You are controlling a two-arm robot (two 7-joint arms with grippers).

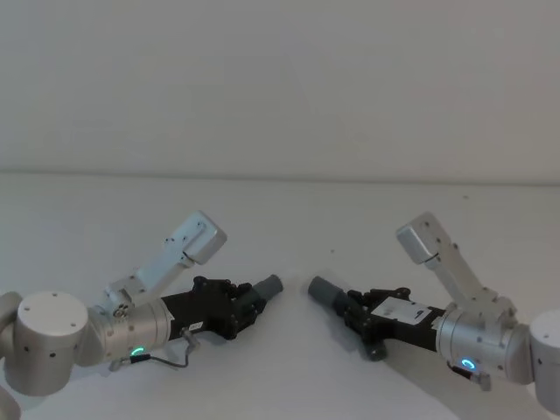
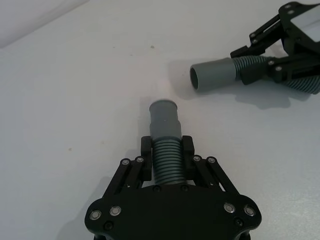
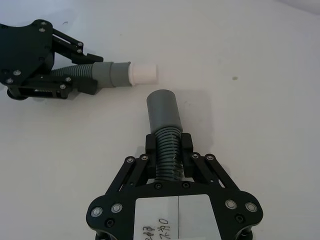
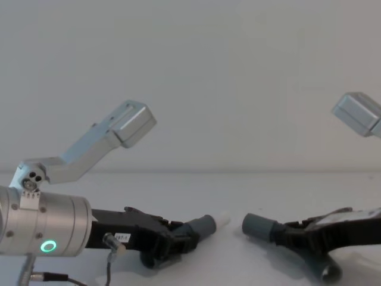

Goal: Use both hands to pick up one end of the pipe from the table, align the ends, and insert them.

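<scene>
While the black plastic left gripper (image 1: 248, 306) pinches the shorter dark-grey corrugated hose (image 2: 165, 125) and the right gripper (image 1: 357, 312) the longer hose (image 3: 164, 112) near the white table's (image 1: 289, 385) front edge — ends apart, axes angled — pushing could jam white tip (image 3: 143, 73) against grey cuff (image 2: 215, 76).

Soft, even light on a white table.

The table (image 1: 280, 236) and the wall (image 1: 280, 79) behind it are lit brightly and evenly from above, so little contrast is left between them. Only faint, soft-edged shadows are cast: a pale one under the left gripper (image 2: 166, 147) and the short hose (image 2: 165, 120) clamped in it, and a grey patch beside the long hose (image 3: 164, 115) held by the right gripper (image 3: 168, 145). The white tip (image 3: 142, 74) is nearly lost against the bright surface. A green ring light (image 4: 47, 246) is seen glowing on the left wrist.
</scene>
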